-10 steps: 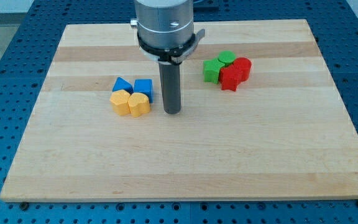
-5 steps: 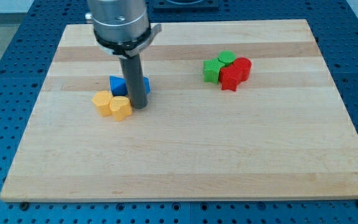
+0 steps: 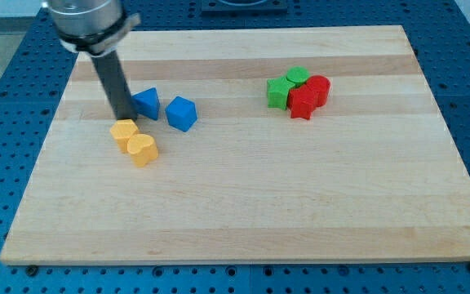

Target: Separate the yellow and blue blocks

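My tip [image 3: 126, 119] rests on the board at the view's left, just above a yellow block [image 3: 123, 131] and touching the left side of a blue triangular block [image 3: 146, 104]. A second yellow block [image 3: 142, 150] sits against the first, lower right of it. A blue cube [image 3: 181, 113] stands apart to the right of the blue triangular block. The two yellow blocks lie below and left of the two blue ones, with a small gap between the pairs.
Two green blocks [image 3: 287, 86] and two red blocks [image 3: 309, 95] form a cluster at the upper right of the wooden board [image 3: 243, 212]. The arm's grey housing [image 3: 84, 16] hangs over the board's upper left corner.
My tip swept left across the board through the yellow and blue cluster. The yellow blocks shifted left and down, the blue blocks moved apart from them and from each other.
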You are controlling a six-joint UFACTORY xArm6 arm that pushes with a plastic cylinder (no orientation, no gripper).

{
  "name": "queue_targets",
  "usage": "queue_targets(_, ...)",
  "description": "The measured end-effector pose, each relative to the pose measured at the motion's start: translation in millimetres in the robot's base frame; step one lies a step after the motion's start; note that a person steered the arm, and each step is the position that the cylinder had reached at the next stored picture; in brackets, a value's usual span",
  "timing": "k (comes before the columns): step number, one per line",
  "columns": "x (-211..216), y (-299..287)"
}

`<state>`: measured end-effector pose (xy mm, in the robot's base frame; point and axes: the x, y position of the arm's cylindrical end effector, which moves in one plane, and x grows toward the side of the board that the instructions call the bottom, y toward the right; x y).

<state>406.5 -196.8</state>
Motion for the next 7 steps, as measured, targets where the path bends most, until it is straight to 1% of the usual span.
queue_targets(1,17,-26)
queue_targets(2,37,-27)
queue_targets(4,28,-26)
queue_targets(7,11,17)
